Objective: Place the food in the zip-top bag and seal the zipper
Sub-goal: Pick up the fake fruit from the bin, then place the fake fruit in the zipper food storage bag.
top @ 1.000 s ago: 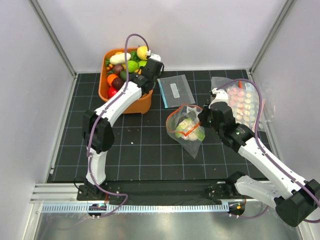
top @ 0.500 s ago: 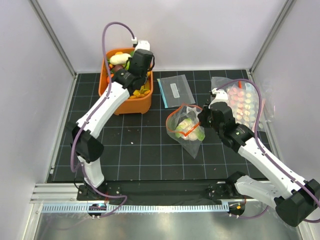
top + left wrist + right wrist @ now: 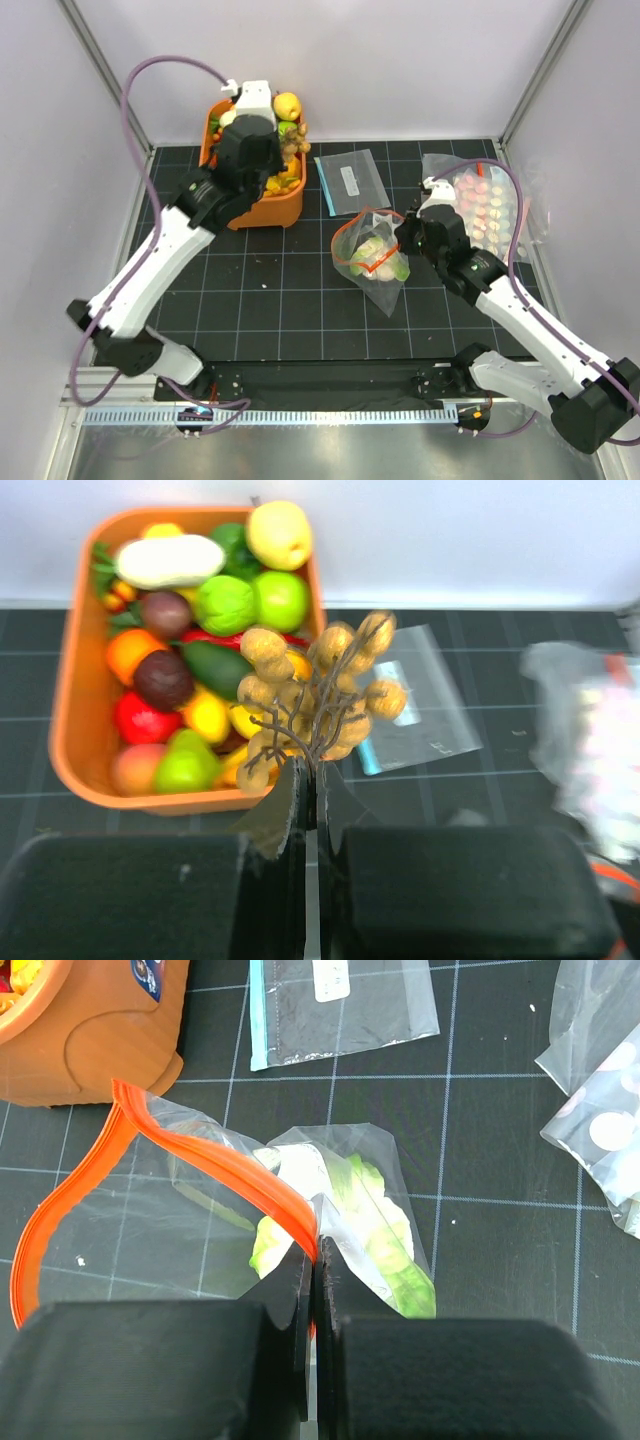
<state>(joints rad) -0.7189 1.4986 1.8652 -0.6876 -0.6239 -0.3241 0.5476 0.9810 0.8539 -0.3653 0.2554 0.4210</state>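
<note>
The left gripper (image 3: 311, 776) is pinched shut on the brown stem of a cluster of tan balls (image 3: 322, 692) and holds the bunch in the air just over the near right rim of the orange tub (image 3: 270, 210), which sits at the far left corner of the table (image 3: 260, 300). The tub is heaped with toy fruits and vegetables (image 3: 205, 630): a yellow one, green ones, a red one, a long white one. Near the middle of the table, toward its right side, the zip-top bag (image 3: 372, 258) lies crumpled with its mouth gaping toward the left. The right gripper (image 3: 314, 1252) is closed on the orange-red zipper (image 3: 205, 1158), nipping the strip at the bag's right end, and the rest of the strip loops out in a wide open curve. A white-and-green cauliflower (image 3: 378, 1235) lies inside the bag, just beyond the fingers. A flat clear bag (image 3: 350, 180) with a blue edge and a white label lies between the tub and the zip-top bag, toward the far edge. A clear bag of pink and orange discs (image 3: 487, 208) rests by the right edge, apart from the zip-top bag.
</note>
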